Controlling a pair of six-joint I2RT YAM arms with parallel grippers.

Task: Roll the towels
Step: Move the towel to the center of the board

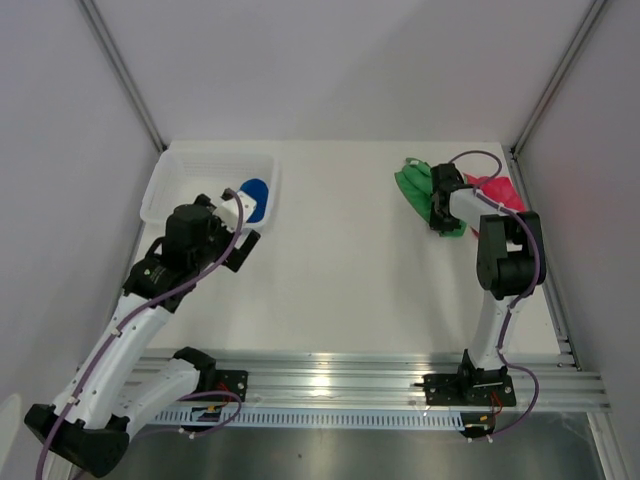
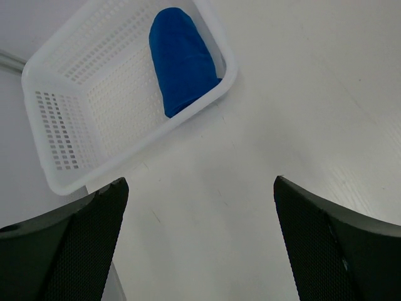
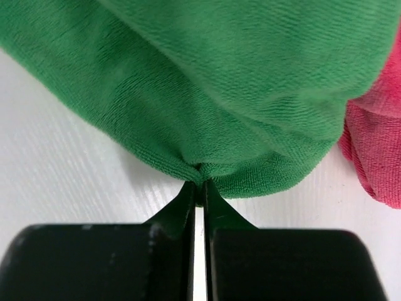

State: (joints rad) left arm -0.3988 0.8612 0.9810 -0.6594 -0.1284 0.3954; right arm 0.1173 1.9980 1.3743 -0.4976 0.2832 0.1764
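Observation:
The green towel [image 3: 207, 81] lies bunched at the far right of the table [image 1: 340, 270], also seen as the green towel [image 1: 413, 187] in the top view. My right gripper [image 3: 200, 183] is shut on a pinch of its near edge; the right gripper [image 1: 437, 210] sits over it. The pink-red towel [image 3: 373, 150] lies just right of it, the pink-red towel [image 1: 497, 190] partly hidden by the arm. The blue towel [image 2: 182, 59], rolled, lies in the white mesh basket [image 2: 62, 125]. My left gripper [image 2: 200, 232] hangs open over bare table beside the basket [image 1: 170, 180], nothing between its fingers.
Grey walls enclose the table on three sides. A metal rail [image 1: 380, 380] with the arm bases runs along the near edge. The basket stands at the far left corner.

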